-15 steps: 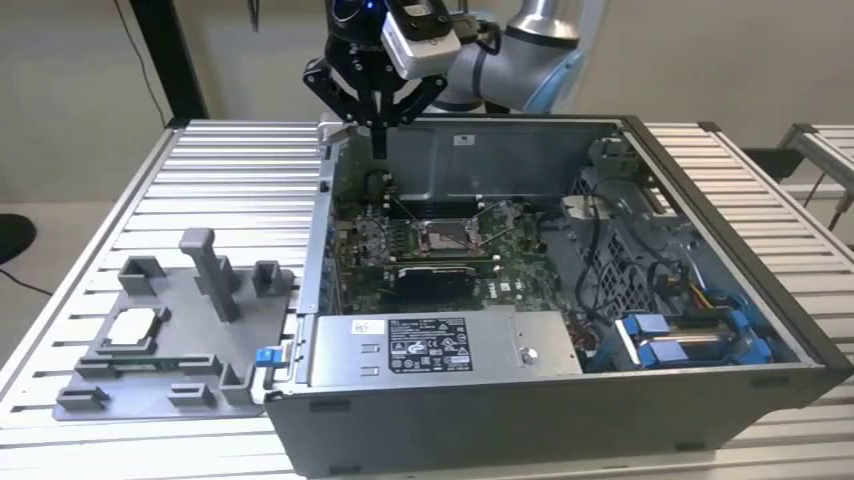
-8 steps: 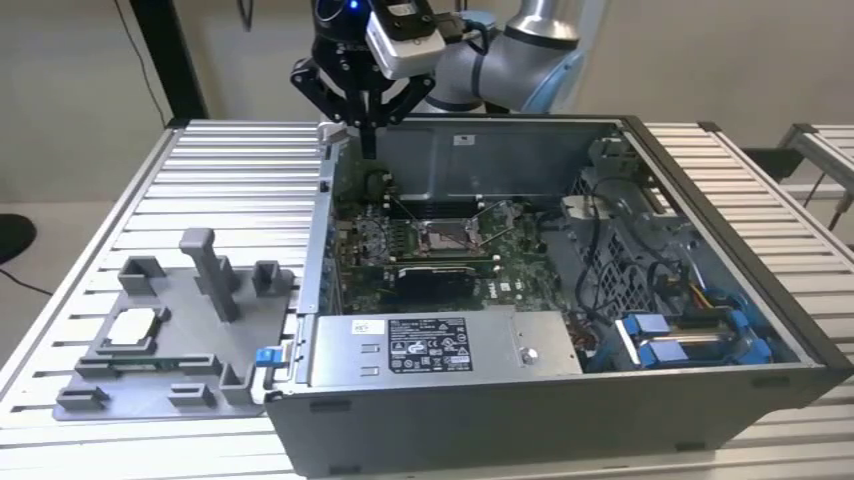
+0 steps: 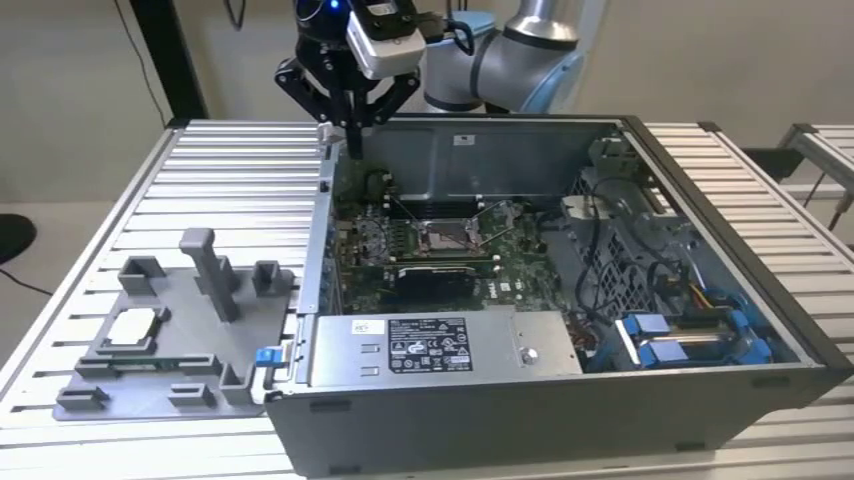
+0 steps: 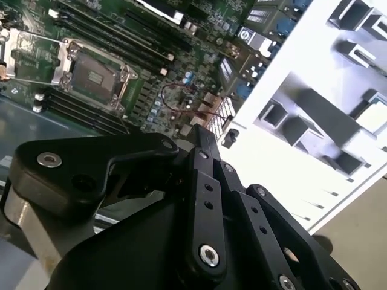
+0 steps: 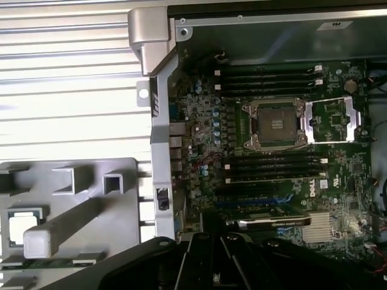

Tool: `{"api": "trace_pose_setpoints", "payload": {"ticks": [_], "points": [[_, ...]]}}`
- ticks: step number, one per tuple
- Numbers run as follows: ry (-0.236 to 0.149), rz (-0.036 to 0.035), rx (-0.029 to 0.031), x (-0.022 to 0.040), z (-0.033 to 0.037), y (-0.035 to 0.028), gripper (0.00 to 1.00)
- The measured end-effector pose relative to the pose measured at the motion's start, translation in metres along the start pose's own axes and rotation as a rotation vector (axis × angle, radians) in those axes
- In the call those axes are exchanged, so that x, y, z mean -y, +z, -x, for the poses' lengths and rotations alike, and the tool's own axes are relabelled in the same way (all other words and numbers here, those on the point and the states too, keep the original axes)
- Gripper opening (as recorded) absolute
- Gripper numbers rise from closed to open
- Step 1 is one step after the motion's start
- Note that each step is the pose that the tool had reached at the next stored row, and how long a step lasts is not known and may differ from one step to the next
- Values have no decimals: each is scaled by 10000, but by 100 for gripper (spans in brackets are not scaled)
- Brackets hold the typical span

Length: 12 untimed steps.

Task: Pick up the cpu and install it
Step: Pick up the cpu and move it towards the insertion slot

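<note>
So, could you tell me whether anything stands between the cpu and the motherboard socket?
Yes: the case wall rises between the cpu, lying in its tray, and the open socket.

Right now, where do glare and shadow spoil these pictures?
Exterior view: even light, the cpu reads plainly. First wrist view: the table glares white, while the board lies dim. Second wrist view: the table glares too; the gripper is dark.
</note>
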<state>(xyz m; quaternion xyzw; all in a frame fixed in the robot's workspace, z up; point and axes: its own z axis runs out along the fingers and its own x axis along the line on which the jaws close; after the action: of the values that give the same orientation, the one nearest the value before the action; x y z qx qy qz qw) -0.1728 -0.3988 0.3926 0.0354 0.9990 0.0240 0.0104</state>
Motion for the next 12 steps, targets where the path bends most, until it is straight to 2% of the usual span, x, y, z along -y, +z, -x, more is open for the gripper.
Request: {"api": "trace_pose_setpoints", "payload": {"ticks": [7, 12], "points": [[0, -1, 0, 8, -107, -3, 0], [0, 0, -1, 11, -155, -3, 0]]}}
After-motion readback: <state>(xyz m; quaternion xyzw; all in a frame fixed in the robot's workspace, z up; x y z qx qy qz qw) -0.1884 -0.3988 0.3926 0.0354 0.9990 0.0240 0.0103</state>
